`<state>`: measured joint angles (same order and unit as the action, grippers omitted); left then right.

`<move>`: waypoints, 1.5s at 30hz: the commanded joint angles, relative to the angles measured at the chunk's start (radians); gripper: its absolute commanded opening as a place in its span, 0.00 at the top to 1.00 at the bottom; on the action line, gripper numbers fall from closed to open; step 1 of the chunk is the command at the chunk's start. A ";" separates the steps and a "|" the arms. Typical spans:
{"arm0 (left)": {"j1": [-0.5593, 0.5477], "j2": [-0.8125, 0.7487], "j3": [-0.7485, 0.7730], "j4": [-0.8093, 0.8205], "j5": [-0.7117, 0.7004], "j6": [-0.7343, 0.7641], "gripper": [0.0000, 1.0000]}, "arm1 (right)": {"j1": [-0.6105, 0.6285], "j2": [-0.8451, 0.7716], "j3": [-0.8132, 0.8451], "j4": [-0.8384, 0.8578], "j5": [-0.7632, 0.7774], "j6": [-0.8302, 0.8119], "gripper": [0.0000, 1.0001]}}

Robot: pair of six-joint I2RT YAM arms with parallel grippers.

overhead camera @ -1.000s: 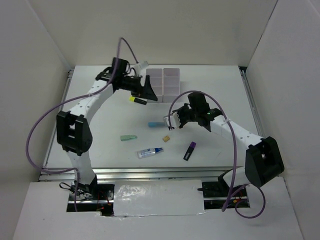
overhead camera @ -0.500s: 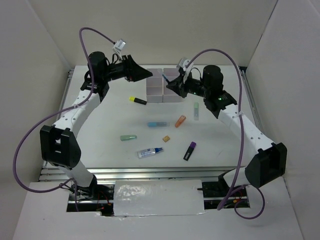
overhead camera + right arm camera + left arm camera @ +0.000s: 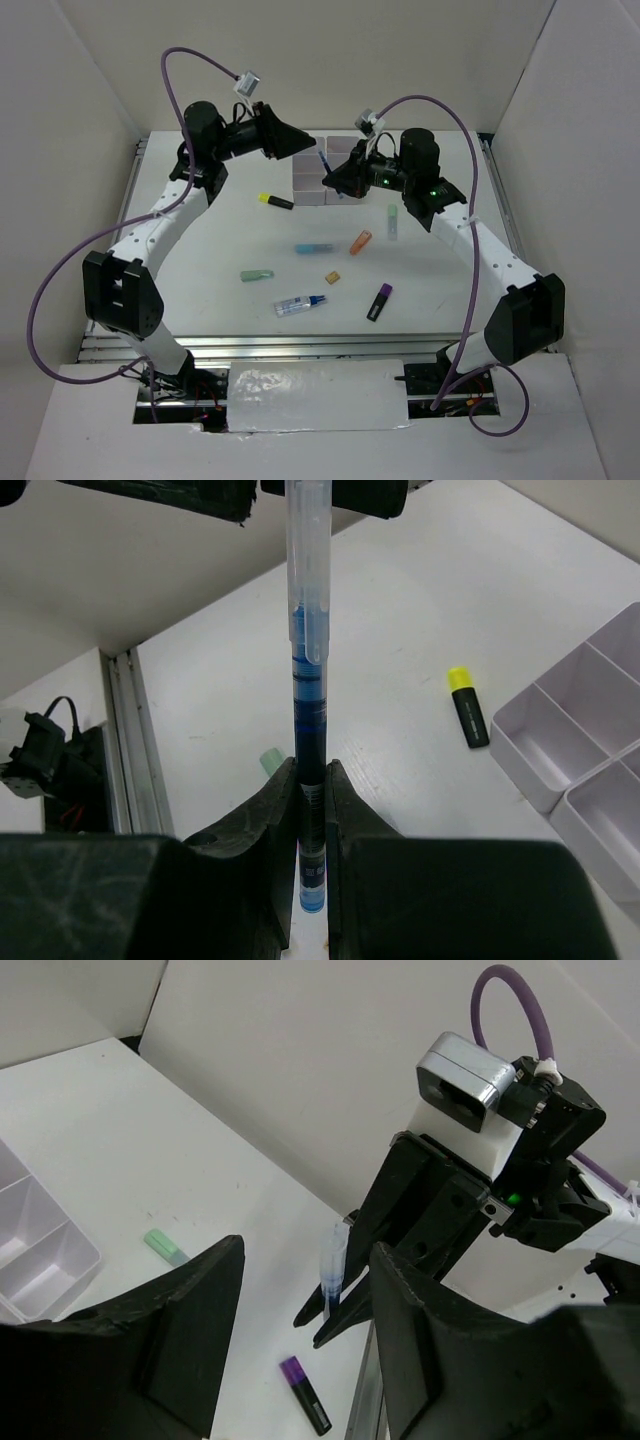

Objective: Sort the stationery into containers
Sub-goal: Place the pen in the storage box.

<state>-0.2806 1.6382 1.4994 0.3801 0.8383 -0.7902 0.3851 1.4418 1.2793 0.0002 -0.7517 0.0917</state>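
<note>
Pen (image 3: 306, 680) in closed right fingers (image 3: 255, 825) near bins (image 3: 308, 186); left fingers (image 3: 190, 1310) apart, empty; markers (image 3: 360, 241) scattered on table (image 3: 200, 290).

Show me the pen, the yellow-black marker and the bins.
pen (image 3: 308, 695): right wrist view, dark blue mid-barrel.
yellow-black marker (image 3: 276, 201): top external view, middle of its body.
bins (image 3: 312, 197): top external view, near wall of the cluster.

Overhead camera looks down on the table (image 3: 440, 290); both close wrist cameras share the pen (image 3: 332, 1260)
</note>
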 commanded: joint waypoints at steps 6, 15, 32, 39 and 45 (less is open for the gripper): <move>-0.038 -0.018 0.051 0.028 -0.001 0.028 0.47 | 0.003 0.002 0.041 0.044 -0.026 0.039 1.00; -0.046 0.006 0.076 0.026 -0.013 0.016 1.00 | 0.005 0.017 0.068 -0.025 -0.029 -0.004 0.75; -0.109 0.178 0.084 0.137 -0.626 0.612 1.00 | -0.417 -0.092 0.035 -0.226 0.064 0.013 0.34; -0.143 0.360 0.215 0.259 -0.665 0.678 1.00 | -0.457 -0.133 -0.003 -0.238 0.115 0.003 0.34; -0.150 0.512 0.332 0.290 -0.676 0.669 1.00 | -0.465 -0.159 -0.024 -0.244 0.133 -0.013 0.34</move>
<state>-0.4248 2.1204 1.7523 0.5224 0.1867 -0.1532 -0.0738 1.3281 1.2613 -0.2409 -0.6415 0.0990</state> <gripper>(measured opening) 0.106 0.657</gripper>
